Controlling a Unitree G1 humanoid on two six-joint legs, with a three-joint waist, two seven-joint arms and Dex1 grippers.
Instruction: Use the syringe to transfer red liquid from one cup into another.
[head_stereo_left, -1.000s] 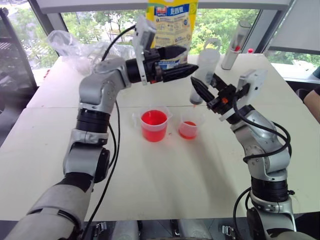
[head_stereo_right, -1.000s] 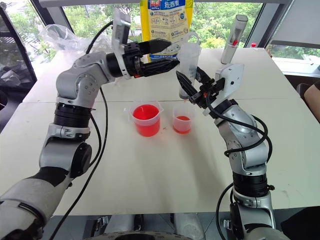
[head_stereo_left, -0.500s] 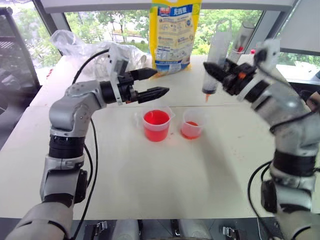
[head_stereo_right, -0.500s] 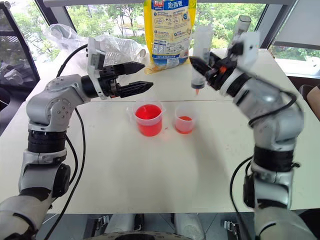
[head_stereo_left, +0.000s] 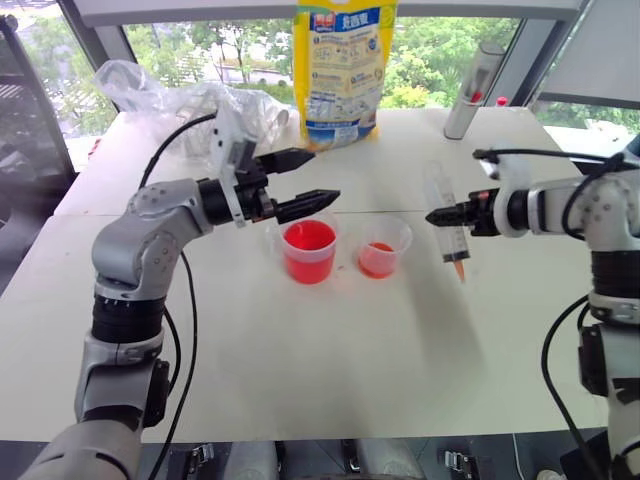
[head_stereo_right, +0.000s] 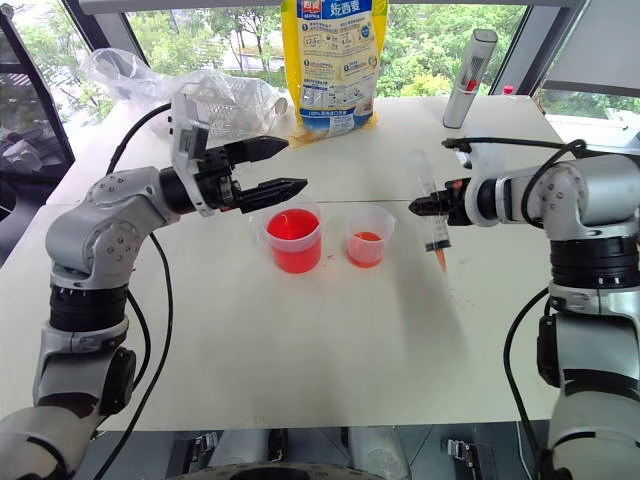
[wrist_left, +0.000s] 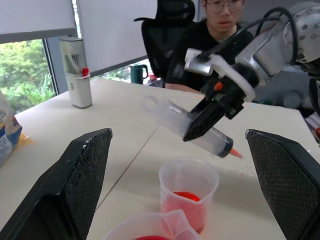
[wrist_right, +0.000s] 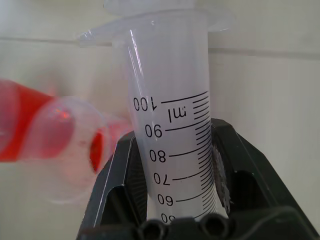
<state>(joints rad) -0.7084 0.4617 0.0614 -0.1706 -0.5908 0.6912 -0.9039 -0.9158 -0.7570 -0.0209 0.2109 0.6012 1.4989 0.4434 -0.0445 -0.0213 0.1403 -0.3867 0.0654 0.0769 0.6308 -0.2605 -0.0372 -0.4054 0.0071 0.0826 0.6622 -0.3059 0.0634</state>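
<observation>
My right gripper (head_stereo_left: 438, 215) is shut on the barrel of the clear syringe (head_stereo_left: 447, 222), also close up as the syringe (wrist_right: 170, 115) with its scale marks. It hangs aslant, orange tip down, just above the table to the right of the smaller cup (head_stereo_left: 383, 247). That cup holds a little red liquid (head_stereo_left: 376, 262). The larger cup (head_stereo_left: 308, 252), left of it, is about half full of red. My left gripper (head_stereo_left: 322, 175) is open with nothing in it, above and just behind the larger cup. Its fingers (wrist_left: 75, 185) frame the syringe (wrist_left: 200, 131) and the smaller cup (wrist_left: 189, 192).
At the table's far side stand a yellow bag (head_stereo_left: 340, 65) and a grey cylinder (head_stereo_left: 472, 90) with a red cap, with crumpled clear plastic (head_stereo_left: 170, 95) at the far left. A person (wrist_left: 220, 30) sits beyond the table's right side.
My right gripper swung the syringe from above the smaller cup down and out to its right, keeping it tip-down. The left gripper drew back and lowered, staying open.
</observation>
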